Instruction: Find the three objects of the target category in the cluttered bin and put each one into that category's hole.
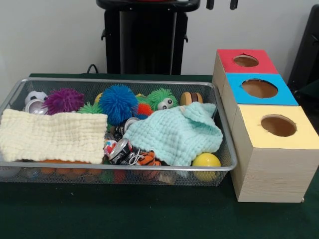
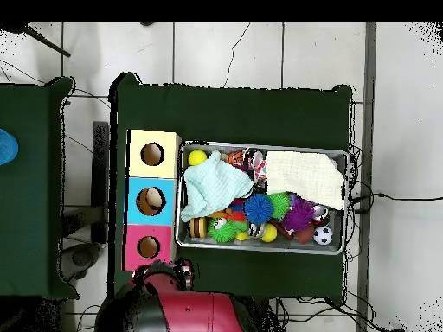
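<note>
Hand (image 1: 220,4) tips peek in at the frame's top; open or closed, I cannot tell.
Two cloths, cream (image 1: 52,135) and mint (image 1: 174,133), cover toys in the bin (image 1: 225,149) at center left; three-hole box (image 1: 271,149) stands right.

I'm getting even, soft room light on both feeds, no glare. Only a faint shadow sits under the wire bin (image 1: 227,149) and beside the yellow-topped box (image 1: 274,149). The dark green counter (image 1: 149,214) reads dim, almost textureless. Front feed looks slightly soft.
</note>
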Action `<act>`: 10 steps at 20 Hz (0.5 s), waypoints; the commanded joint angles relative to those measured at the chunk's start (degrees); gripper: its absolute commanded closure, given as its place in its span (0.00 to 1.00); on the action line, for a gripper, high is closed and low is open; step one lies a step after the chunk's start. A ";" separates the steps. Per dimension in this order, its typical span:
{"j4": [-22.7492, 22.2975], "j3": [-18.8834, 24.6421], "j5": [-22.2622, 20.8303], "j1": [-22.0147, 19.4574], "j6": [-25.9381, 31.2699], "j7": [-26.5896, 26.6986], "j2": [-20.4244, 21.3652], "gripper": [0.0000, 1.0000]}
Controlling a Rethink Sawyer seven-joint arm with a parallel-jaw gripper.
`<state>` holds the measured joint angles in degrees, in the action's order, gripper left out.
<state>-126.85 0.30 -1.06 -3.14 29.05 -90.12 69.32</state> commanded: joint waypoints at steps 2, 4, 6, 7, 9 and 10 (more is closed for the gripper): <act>-1.03 2.10 -5.86 0.59 -11.62 -6.77 -6.61 0.00; -0.33 0.84 -6.31 1.70 -10.90 -7.63 -6.69 0.00; 0.14 0.21 -6.20 2.37 -10.36 -7.98 -6.62 0.00; 0.46 0.02 -6.14 2.52 -10.04 -7.90 -6.71 0.00; 0.50 -0.08 -5.80 2.72 -9.90 -7.89 -6.90 0.00; 0.50 -0.22 -5.81 2.91 -10.12 -7.94 -7.00 0.00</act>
<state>-126.81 0.00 -4.29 -0.53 18.70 -90.12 65.26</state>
